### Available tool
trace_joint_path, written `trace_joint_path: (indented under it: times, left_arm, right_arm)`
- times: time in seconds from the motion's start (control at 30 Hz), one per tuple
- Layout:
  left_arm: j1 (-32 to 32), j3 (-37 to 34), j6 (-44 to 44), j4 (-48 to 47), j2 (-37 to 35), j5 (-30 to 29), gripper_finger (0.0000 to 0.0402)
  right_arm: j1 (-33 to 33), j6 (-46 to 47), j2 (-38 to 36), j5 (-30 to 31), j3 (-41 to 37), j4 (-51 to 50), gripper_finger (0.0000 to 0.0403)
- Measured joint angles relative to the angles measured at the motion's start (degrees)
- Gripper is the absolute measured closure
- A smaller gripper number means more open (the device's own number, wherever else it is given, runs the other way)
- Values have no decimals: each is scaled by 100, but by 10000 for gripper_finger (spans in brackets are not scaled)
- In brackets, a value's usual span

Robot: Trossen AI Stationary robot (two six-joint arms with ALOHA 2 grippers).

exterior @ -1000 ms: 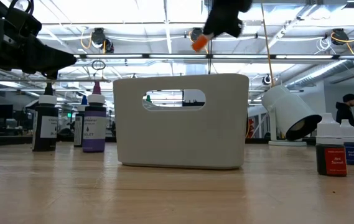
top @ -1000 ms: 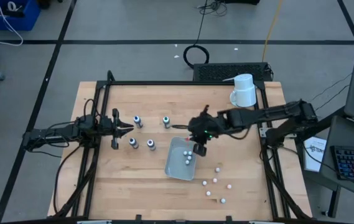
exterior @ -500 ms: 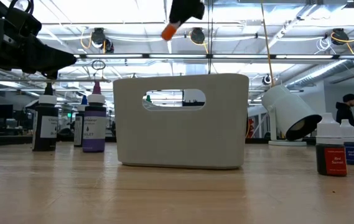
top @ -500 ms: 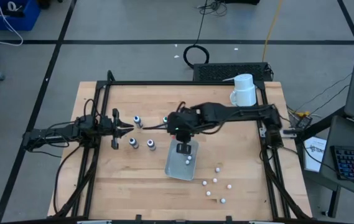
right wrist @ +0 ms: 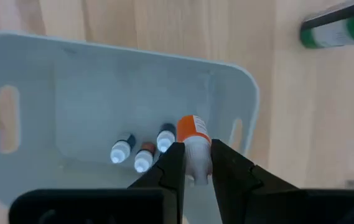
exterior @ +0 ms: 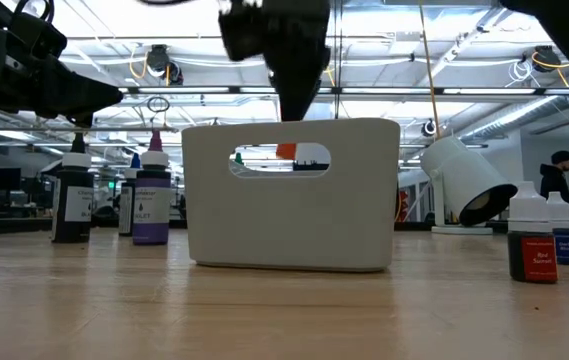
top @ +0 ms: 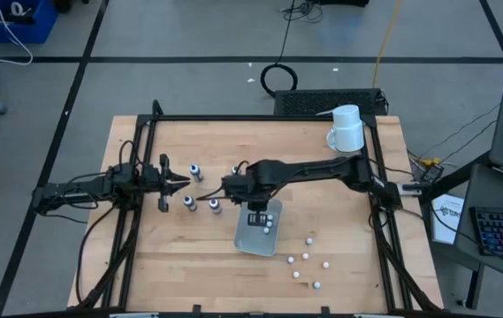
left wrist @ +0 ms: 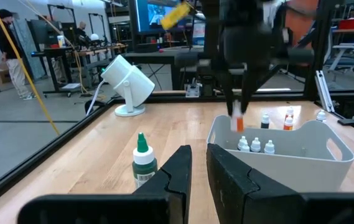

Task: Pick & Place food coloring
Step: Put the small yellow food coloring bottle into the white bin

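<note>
My right gripper (top: pixel 255 213) reaches down into the white bin (top: pixel 249 240), shut on a small food coloring bottle with an orange body (right wrist: pixel 192 127). The orange body shows through the bin's handle slot (exterior: pixel 286 152). Three white-capped bottles (right wrist: pixel 140 152) stand on the bin's floor. Dark-capped bottles (top: pixel 195 171) (top: pixel 215 206) and a green-capped one (left wrist: pixel 142 163) stand on the table left of the bin. Several white-capped ones (top: pixel 307 257) stand on its right. My left gripper (top: pixel 180 184) waits slightly open near the dark-capped bottles. My right gripper pinches the bottle's white cap (right wrist: pixel 196 163) between its two fingers, coming from above and pointing down. The bottle hangs cap-up, its body below the fingertips (left wrist: pixel 237 122), inside the bin. Whether the bottle touches the bin's floor I cannot tell.
A white lamp stands near the table's far right corner. A black frame rail (top: pixel 260 118) edges the wooden table. Bare wood lies near the table's front edge, left of the bin.
My right gripper has carried the orange bottle toward the table's left, from the bin's far right side to above it. It has then dropped so that the bottle's lower end is now inside the bin. It has stayed shut on the bottle.
</note>
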Motion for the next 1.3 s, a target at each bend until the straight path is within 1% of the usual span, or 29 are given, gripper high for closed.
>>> trace_joint_path:
  times: [0.23, 0.47, 0.9, 1.13, 1.3]
  left_arm:
    - [0, 1, -1, 0, 1, 0, 344]
    - [2, 0, -2, 2, 0, 0, 344]
    - [0, 1, 0, 2, 2, 0, 344]
    - [1, 1, -2, 0, 0, 0, 344]
    - [2, 1, 0, -1, 0, 0, 344]
  right_arm:
    - [-78, -261, 468, -2, 0, 129, 355]
    - [-87, -372, 741, -2, -3, 230, 355]
    - [-87, -412, 711, -22, -721, 651, 355]
    - [-74, -412, 706, -36, -778, 702, 354]
    - [-75, -414, 716, -278, -787, 778, 327]
